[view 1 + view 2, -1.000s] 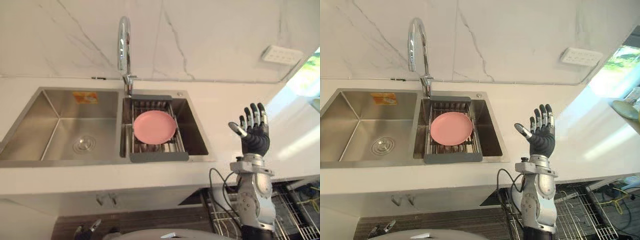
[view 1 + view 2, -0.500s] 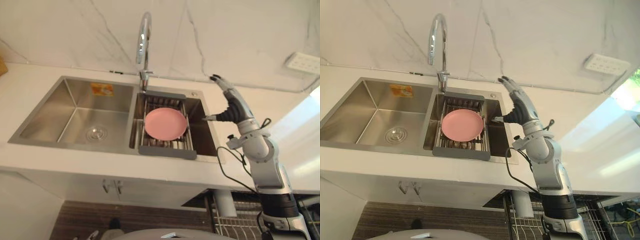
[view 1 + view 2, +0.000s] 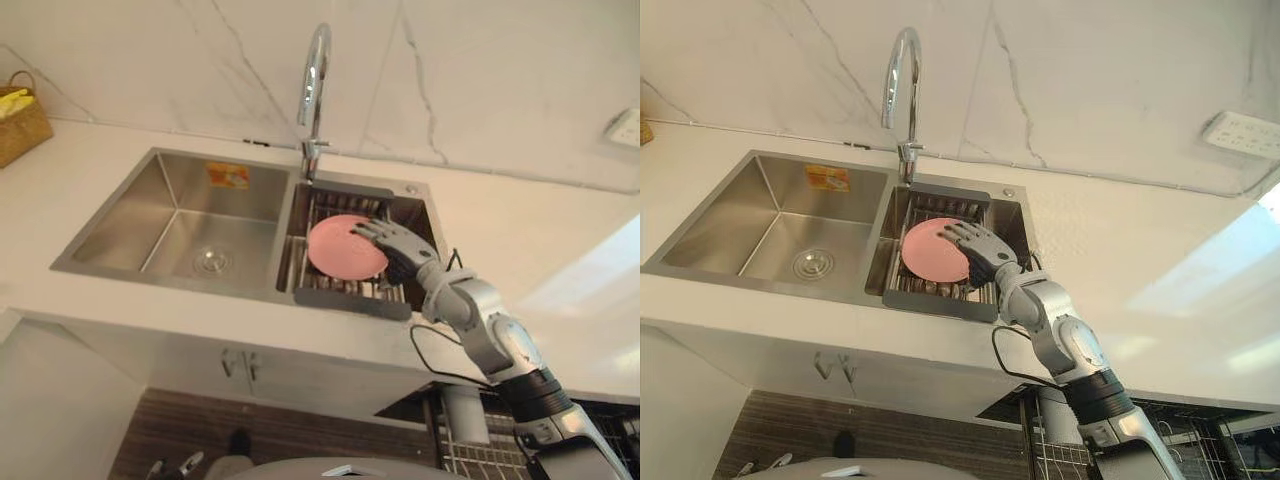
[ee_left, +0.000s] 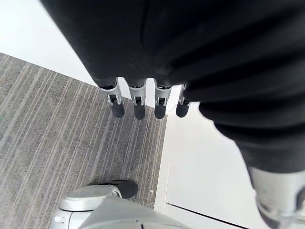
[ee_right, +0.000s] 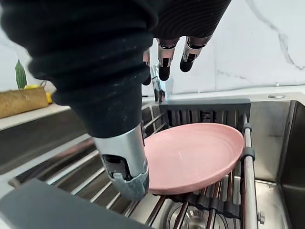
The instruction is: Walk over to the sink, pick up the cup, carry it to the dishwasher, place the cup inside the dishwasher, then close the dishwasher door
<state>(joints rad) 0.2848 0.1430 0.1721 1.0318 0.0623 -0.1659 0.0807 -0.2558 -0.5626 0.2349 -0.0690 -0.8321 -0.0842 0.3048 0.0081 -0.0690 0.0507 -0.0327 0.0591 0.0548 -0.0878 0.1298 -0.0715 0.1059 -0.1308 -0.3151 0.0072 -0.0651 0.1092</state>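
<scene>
**Right hand over the pink plate in the sink**

The right hand (image 3: 392,246) reaches into the right basin of the sink (image 3: 130,205), its arm coming in over the front edge of the white countertop (image 3: 520,225); the hand is spread and grasps nothing, its fingers (image 5: 164,59) straight and relaxed above the pink plate (image 3: 338,246), the thumb (image 5: 121,157) lower down by the plate's near rim (whether it touches the rim cannot be told). The plate lies flat on a metal drying rack (image 3: 350,303) that spans the right basin, its rim resting on the rack's bars; the hand covers the plate's right edge in the head views. The left basin holds only its drain (image 3: 210,262) and an orange sticker (image 3: 228,175) on the back wall; the curved chrome faucet (image 3: 315,80) rises behind the divide between the basins. A wicker basket (image 3: 20,125) sits on the counter at far left — well apart from the sink; a white wall outlet (image 3: 1245,135) is on the marble wall at right. The left hand (image 4: 139,101) hangs over grey striped floor (image 4: 57,133), fingers loose and empty.
</scene>
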